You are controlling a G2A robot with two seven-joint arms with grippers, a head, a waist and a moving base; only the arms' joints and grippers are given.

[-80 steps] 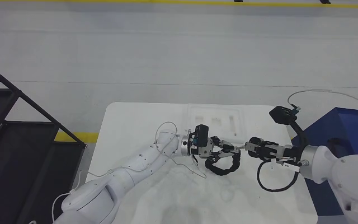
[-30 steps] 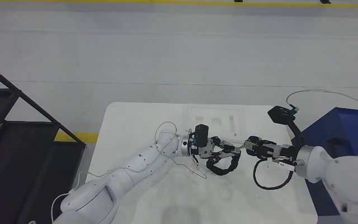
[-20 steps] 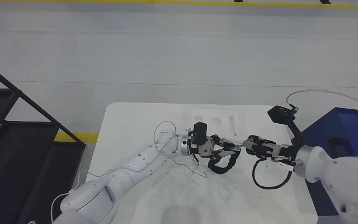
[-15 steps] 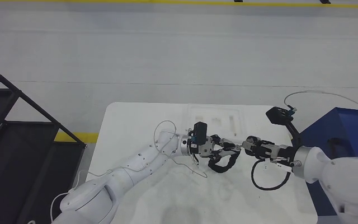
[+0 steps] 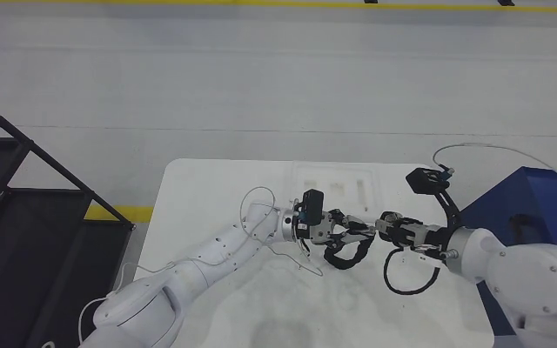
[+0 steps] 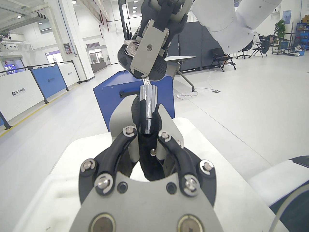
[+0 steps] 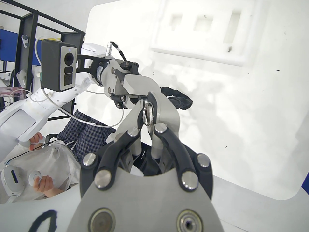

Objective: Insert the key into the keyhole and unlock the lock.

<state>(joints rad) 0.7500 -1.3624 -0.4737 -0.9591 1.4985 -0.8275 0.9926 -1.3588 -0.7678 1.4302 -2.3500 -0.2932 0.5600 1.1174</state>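
Observation:
My left gripper [image 5: 341, 231] is shut on the lock's chrome cylinder [image 6: 149, 97], held above the table, and its black cable loop [image 5: 346, 253] hangs below. In the left wrist view the cylinder stands upright between my left gripper [image 6: 146, 115] fingers. My right gripper [image 5: 380, 229] comes in from the right and is shut on the key [image 6: 145, 81], whose blade tip sits in the cylinder's keyhole end. The right wrist view shows the key's round metal head [image 7: 147, 116] pinched in my right gripper [image 7: 147, 103], with the cable [image 7: 179, 99] beyond.
A white foam tray [image 5: 341, 184] with several cut-out pockets lies at the table's back edge. A blue bin [image 5: 515, 202] stands to the right of the table and a black rack [image 5: 43, 239] to its left. The white table [image 5: 218, 200] is bare toward the front.
My right arm has edged left toward the lock and its wrist has turned, swinging its camera and cable round. The left gripper has stayed nearly still with the lock.

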